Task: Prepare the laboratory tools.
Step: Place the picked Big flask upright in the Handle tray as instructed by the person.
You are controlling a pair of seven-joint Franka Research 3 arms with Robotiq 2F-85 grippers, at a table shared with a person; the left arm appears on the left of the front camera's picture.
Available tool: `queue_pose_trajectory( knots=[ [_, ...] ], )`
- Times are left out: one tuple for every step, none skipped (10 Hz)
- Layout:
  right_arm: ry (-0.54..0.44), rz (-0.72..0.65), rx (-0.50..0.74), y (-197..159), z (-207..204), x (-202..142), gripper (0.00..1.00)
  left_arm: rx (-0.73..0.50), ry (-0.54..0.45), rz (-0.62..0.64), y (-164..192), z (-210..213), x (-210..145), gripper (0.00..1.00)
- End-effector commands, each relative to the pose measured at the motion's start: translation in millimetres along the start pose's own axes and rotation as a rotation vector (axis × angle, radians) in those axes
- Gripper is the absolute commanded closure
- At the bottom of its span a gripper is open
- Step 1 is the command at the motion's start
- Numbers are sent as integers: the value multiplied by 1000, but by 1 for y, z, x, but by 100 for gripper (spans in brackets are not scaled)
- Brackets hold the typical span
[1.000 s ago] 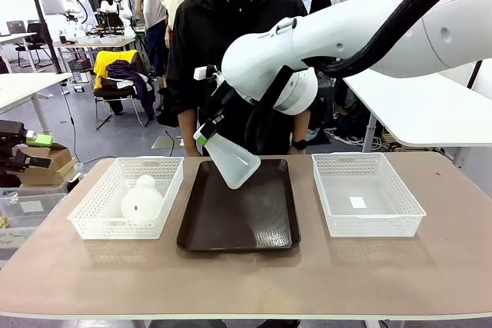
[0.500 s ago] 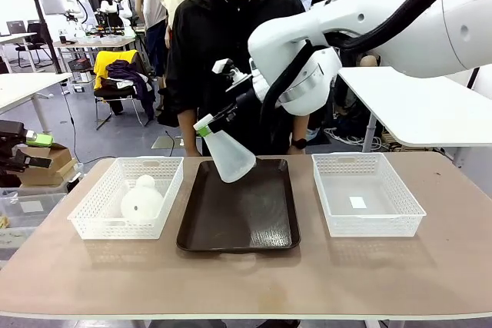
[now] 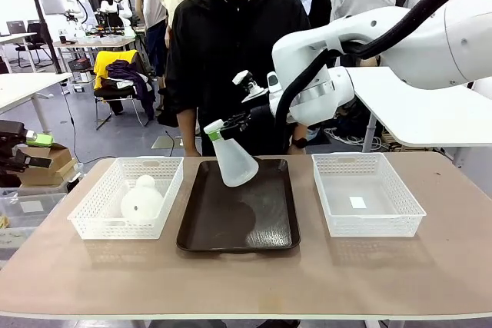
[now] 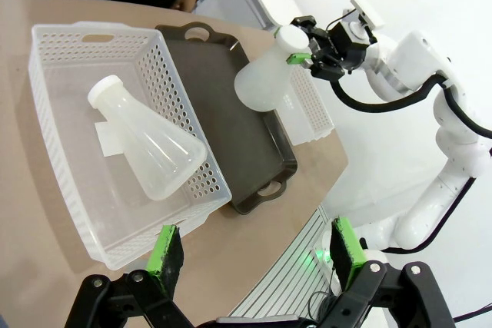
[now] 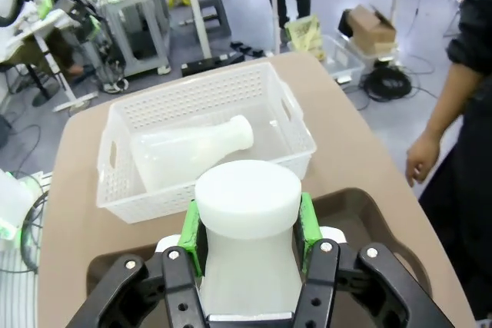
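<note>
Front view shows you the right end effector clamped on the neck of one flask, with its green pads pressed to either side just under the white rim. That flask hangs in the air over the far half of the dark tray. It is tilted, neck up toward the picture's left and wide base lower to the right, clear of the tray. In the right wrist view you look down on the flask's round top between the two fingers, which are closed onto it.

The other flask lies on its side in the white basket left of the tray, with its base toward you in the front view.

Your left end effector stands wide open and holds nothing. In the left wrist view it hovers above the bench near that basket's corner.

A second white basket sits right of the tray. A person in black stands at the far side, behind the tray.
</note>
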State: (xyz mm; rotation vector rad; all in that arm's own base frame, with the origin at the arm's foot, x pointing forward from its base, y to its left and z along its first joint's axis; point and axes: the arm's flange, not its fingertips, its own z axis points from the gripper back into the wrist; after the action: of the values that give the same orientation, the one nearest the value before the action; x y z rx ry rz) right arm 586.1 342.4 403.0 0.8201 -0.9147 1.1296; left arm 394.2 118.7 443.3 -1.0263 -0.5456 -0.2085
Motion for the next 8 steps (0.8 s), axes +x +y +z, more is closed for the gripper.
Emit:
queue_pose_trajectory(
  knots=[
    [-5,11,26,1,-1,3,100,-9,1,-13,0,2,-1,0],
    [-5,11,26,1,-1,3,100,-9,1,-13,0,2,-1,0],
    [-5,11,26,1,-1,3,100,-9,1,-13,0,2,-1,0],
    [-5,11,26,1,-1,3,100,-9,1,-13,0,2,-1,0],
    [9,-4,19,1,0,5,100,-9,1,-13,0,2,-1,0],
    [-59,6,85,3,6,-1,100,-9,1,-13,0,2,-1,0],
    [-108,27,102,4,13,-7,100,-9,1,-13,0,2,-1,0],
    [-178,50,145,6,19,-12,100,-9,1,-13,0,2,-1,0]
  ],
)
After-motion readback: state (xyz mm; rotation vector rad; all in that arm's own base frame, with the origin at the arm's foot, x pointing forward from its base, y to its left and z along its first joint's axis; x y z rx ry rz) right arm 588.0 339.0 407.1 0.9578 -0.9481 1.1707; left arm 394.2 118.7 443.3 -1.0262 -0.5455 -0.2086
